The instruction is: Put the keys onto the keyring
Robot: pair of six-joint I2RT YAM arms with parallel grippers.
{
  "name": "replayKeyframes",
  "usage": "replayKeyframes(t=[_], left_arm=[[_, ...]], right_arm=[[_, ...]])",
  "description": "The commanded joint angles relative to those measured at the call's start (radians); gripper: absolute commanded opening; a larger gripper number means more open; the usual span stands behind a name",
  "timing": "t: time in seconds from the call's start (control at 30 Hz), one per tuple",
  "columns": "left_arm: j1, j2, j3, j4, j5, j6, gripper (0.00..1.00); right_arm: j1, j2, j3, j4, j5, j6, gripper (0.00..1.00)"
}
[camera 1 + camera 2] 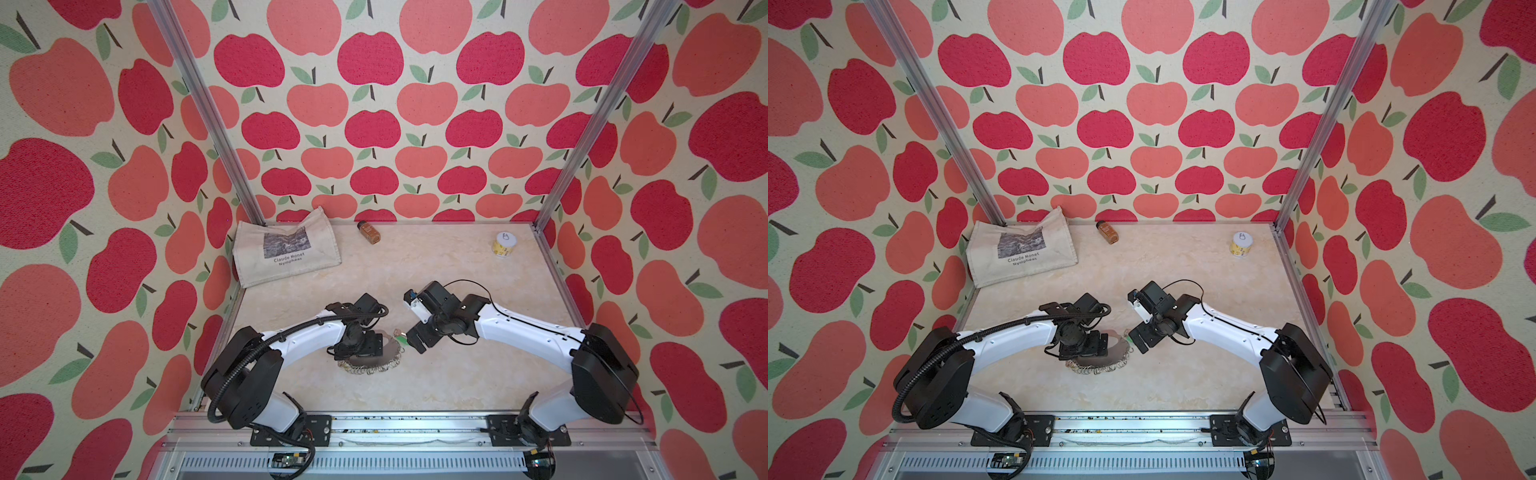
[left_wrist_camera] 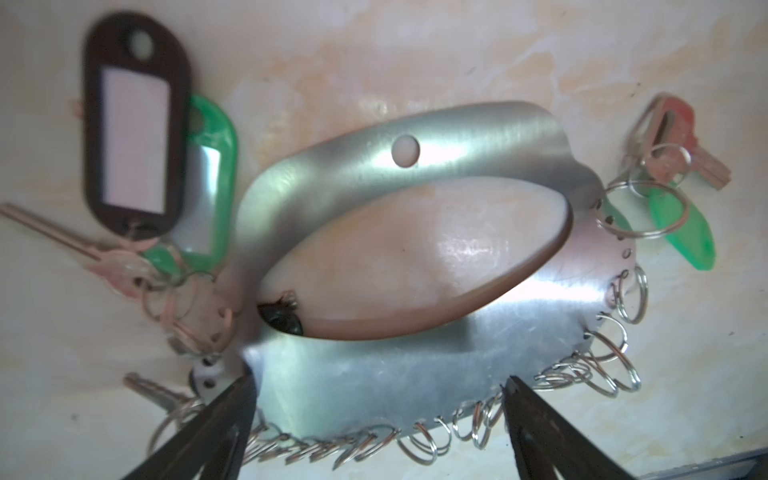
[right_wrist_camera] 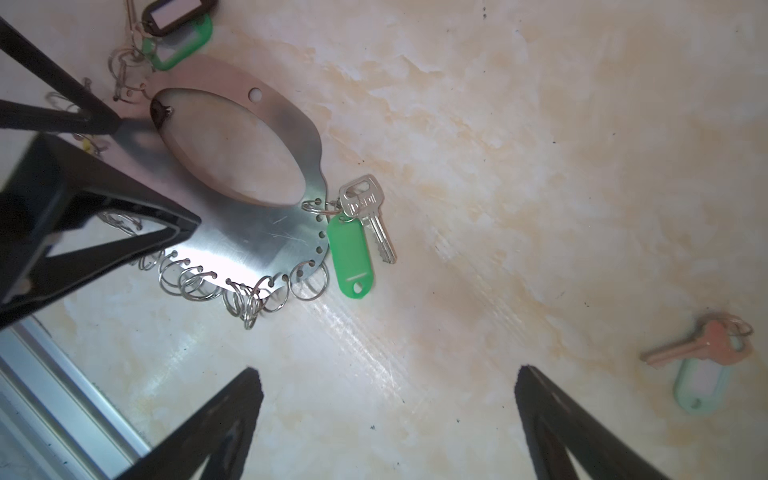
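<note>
The keyring (image 2: 374, 374) is a flat grey metal plate with a big oval hole, lying on the table, and small split rings line one edge. It also shows in the right wrist view (image 3: 257, 241) and partly under the left wrist in both top views (image 1: 392, 352) (image 1: 1118, 353). My left gripper (image 2: 380, 382) hangs open just over it, its fingertips (image 2: 245, 386) straddling the ringed edge. The keys (image 3: 702, 365), a small key on a pale mint tag, lie loose on the table, apart from the plate. My right gripper (image 3: 388, 374) is open over bare table between the two.
A key with a bright green tag (image 3: 351, 257) hangs on the plate's end nearest the right gripper. A black fob (image 2: 133, 137) and another green tag (image 2: 208, 183) lie at its other end. At the back are a tote bag (image 1: 286, 253), a brown bottle (image 1: 369, 232) and a small can (image 1: 505, 244).
</note>
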Motion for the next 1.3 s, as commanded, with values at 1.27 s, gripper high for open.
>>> replayKeyframes(t=[1.27], left_arm=[[-0.139,0.392,0.35,0.073,-0.264,0.691,0.58]], right_arm=[[-0.113,-0.515,-0.352,-0.008,-0.026,0.271,0.99]])
